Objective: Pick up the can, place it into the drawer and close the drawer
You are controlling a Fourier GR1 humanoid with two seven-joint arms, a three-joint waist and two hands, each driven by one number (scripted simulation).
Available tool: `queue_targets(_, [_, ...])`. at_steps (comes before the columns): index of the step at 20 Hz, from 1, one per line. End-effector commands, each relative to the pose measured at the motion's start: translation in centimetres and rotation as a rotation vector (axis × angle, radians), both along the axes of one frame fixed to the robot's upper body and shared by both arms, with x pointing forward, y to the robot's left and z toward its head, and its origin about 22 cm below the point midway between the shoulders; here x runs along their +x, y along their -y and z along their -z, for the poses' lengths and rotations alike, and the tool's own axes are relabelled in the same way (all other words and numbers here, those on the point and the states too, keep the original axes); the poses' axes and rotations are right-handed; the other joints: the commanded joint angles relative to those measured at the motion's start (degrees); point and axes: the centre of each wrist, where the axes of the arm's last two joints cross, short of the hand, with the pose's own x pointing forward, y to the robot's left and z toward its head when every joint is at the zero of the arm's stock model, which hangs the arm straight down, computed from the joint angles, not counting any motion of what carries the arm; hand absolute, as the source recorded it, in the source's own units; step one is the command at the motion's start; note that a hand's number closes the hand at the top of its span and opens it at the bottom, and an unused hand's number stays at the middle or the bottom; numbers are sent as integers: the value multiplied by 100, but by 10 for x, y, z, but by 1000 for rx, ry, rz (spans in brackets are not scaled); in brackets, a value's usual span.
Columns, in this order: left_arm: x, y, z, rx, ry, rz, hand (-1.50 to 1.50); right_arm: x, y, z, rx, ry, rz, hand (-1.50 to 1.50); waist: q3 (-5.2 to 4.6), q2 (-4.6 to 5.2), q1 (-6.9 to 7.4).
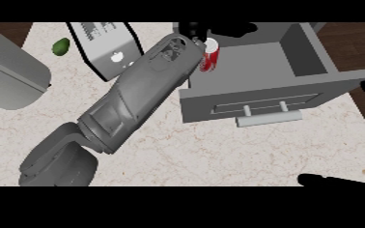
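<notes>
A red can (210, 58) with a white band stands upright just inside the left wall of the open grey drawer (306, 53). My left forearm runs diagonally up from the lower left. Its black left hand (192, 30) is beyond the can, off it, and leaves its white top in plain view. The drawer is pulled out toward me, and its front panel carries a pale bar handle (268, 119). My right hand (331, 179) rests at the lower right edge with its fingers stretched out, well below the drawer and holding nothing.
A grey boxy appliance (107, 48) lies left of the forearm, with a green fruit (62, 47) beyond it. A large rounded grey container (20, 79) sits at the left edge. Marbled counter (214, 149) spreads below the drawer.
</notes>
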Motion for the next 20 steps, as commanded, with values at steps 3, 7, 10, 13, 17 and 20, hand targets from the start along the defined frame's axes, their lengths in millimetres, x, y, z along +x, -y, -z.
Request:
queue_targets(3, [-3, 10, -19, -68, 30, 0, -150, 13, -15, -1, -182, 61, 5, -150, 3, 1, 90])
queue_targets(7, [-1, 9, -20, -42, 61, -17, -150, 15, -21, 6, -335, 58, 59, -150, 0, -53, 259])
queue_targets(10, [-6, 10, -12, -57, 47, -6, -150, 22, -31, 13, -464, 54, 93, -150, -4, -90, 393])
queue_targets(13, [-6, 14, -23, -49, 39, 10, -150, 37, -36, 26, -567, 8, 114, -150, -5, -113, 532])
queue_targets(17, [-6, 16, -30, -55, 30, 1, -150, 65, -50, 45, -695, -12, 123, -150, -4, -106, 615])
queue_targets(20, [-1, 9, -35, -80, 23, 6, -150, 66, -50, 65, -759, -50, 148, -150, -5, -134, 628])
